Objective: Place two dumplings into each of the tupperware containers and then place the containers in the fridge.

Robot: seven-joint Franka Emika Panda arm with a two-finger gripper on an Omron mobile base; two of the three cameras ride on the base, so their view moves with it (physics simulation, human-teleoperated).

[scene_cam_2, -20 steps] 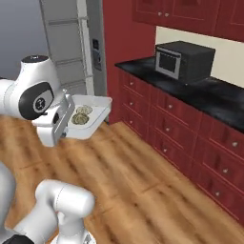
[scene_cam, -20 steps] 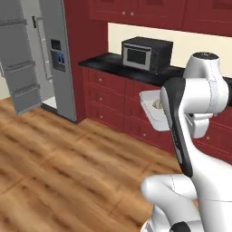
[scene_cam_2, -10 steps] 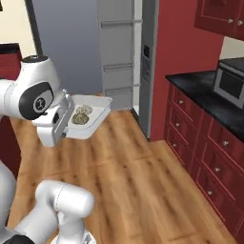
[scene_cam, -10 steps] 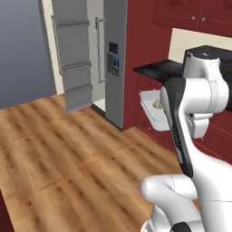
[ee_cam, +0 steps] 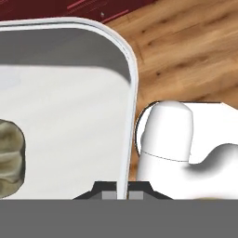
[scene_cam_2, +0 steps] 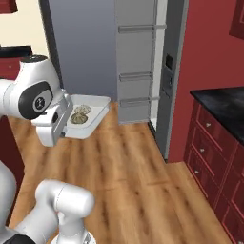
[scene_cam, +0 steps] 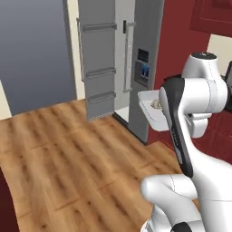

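Observation:
A white tupperware container (scene_cam_2: 95, 116) hangs in the air in front of the arm, level, with my gripper (scene_cam_2: 65, 127) shut on its near rim. Two dumplings (scene_cam_2: 80, 114) lie side by side in it. In the hand view the rim (ee_cam: 130, 88) runs straight down between my gripper (ee_cam: 122, 189) fingertips, and one dumpling (ee_cam: 8, 158) shows at the left edge. From the left base view the container (scene_cam: 147, 103) juts out from behind the arm toward the fridge (scene_cam: 138, 59). The fridge (scene_cam_2: 167, 71) stands ahead with its door (scene_cam_2: 138, 66) swung open, door bins facing me.
Dark red cabinets with a black counter (scene_cam_2: 220, 98) run along the right. A grey panel (scene_cam: 36, 50) stands left of the fridge door (scene_cam: 97, 68). Wood floor (scene_cam: 68, 154) lies open between the base and the fridge.
The whole picture has swung from the counter with the microwave round to the open fridge, so the base has moved. The container with its dumplings stays in the gripper as before.

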